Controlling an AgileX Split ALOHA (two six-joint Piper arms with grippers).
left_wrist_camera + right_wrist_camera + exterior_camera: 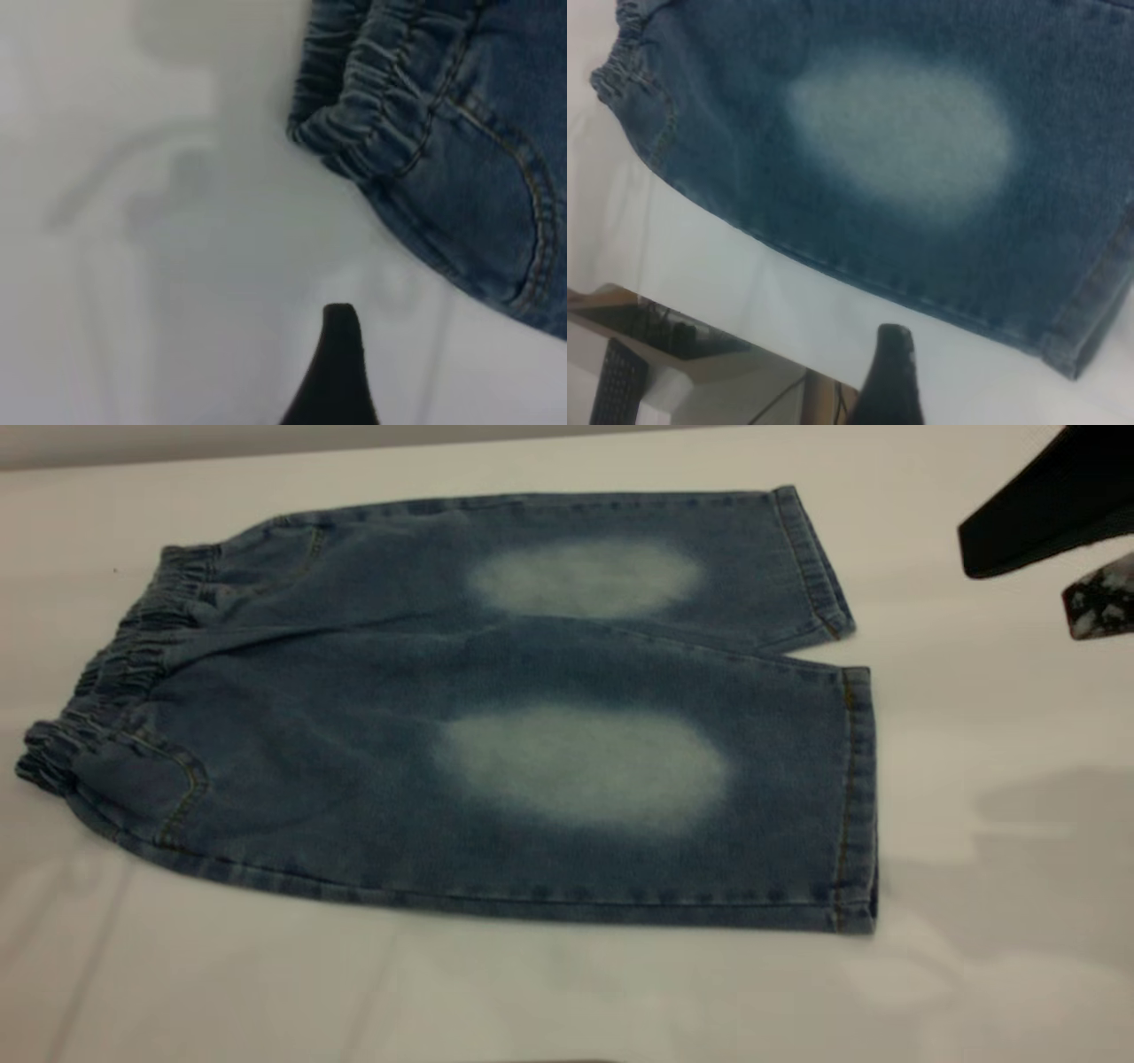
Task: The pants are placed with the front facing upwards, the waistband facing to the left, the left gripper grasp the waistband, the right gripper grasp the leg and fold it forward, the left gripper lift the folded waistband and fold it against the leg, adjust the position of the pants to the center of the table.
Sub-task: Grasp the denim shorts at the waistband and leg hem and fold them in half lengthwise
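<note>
The blue denim pants (496, 717) lie flat on the white table (992, 921), front up, with a pale oval on each leg. The ruffled waistband (115, 673) points left, and the near leg (797, 797) and far leg (762, 558) end in hems at the right. My right gripper (1019, 589) hangs open above the table past the far leg's hem, its speckled pad (1099, 602) showing. In the right wrist view one black finger (890, 381) shows off the near leg's edge. My left gripper (443, 390) is open over bare table near the waistband (363, 115), holding nothing.
The table's far edge (266, 447) runs along the back. The right wrist view shows the table's near edge, with a wooden shelf and a dark keyboard-like object (620, 381) below it. Bare tabletop surrounds the pants.
</note>
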